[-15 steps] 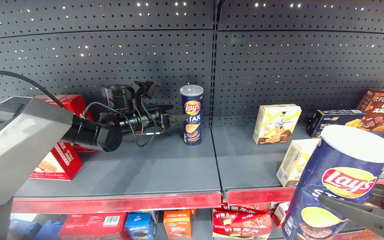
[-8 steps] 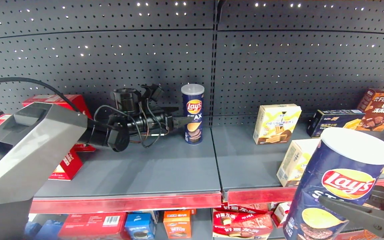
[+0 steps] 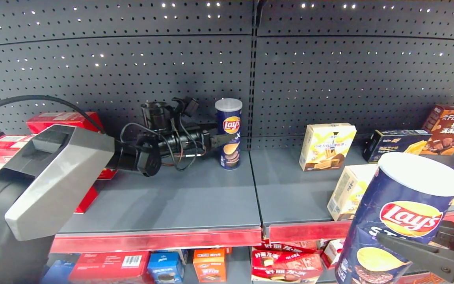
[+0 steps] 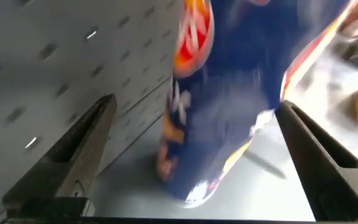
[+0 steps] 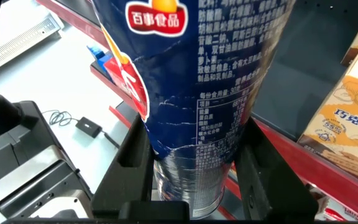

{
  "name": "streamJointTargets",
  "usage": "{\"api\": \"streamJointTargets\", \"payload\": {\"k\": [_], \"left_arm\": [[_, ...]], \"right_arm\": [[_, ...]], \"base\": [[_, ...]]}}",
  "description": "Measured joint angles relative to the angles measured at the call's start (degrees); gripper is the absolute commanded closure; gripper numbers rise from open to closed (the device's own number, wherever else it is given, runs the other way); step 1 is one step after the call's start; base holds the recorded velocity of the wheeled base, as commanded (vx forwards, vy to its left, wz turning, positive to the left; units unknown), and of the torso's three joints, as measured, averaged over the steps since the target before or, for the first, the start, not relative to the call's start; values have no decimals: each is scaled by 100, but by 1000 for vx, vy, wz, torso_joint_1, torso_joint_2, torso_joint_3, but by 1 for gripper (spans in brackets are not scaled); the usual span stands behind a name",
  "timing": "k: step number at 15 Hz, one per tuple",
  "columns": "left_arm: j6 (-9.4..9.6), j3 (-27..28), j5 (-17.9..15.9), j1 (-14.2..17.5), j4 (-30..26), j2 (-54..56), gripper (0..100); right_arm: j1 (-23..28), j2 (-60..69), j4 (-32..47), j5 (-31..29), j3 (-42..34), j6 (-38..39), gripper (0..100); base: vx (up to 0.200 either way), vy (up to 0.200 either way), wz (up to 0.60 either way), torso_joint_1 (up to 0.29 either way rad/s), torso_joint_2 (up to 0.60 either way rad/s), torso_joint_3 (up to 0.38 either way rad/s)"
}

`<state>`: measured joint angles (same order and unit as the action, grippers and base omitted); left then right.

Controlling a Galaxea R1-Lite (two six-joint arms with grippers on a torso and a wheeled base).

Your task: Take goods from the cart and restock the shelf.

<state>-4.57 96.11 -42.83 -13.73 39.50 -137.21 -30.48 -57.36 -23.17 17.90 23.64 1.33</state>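
Two chip cans: one stands on a store shelf, the other is in the robot's right gripper.

In the head view the first chip can (image 3: pixel 229 122) stands upright at the back edge of the grey shelf (image 3: pixel 164 201), with the left gripper (image 3: pixel 227 139) around it. The left wrist view adds that its fingers (image 4: pixel 79 155) are spread, with a gap on each side. The second chip can (image 3: pixel 404 213) hangs before the shelf's front edge. The right wrist view shows the right gripper (image 5: pixel 197 162) pinching its lower part. A yellow box (image 3: pixel 326 146) stands on the shelf.
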Motion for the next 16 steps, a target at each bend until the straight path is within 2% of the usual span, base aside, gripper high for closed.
{"api": "streamJointTargets", "payload": {"k": [10,16], "left_arm": [[-24,325,-56,-62,-30,-318,0],[-130,532,-23,-96,-52,-458,0]], "right_arm": [[55,-2,0,0,-63,9,100],[52,-2,0,2,-95,15,100]], "base": [[0,0,0,0,0,0],[0,0,0,0,0,0]]}}
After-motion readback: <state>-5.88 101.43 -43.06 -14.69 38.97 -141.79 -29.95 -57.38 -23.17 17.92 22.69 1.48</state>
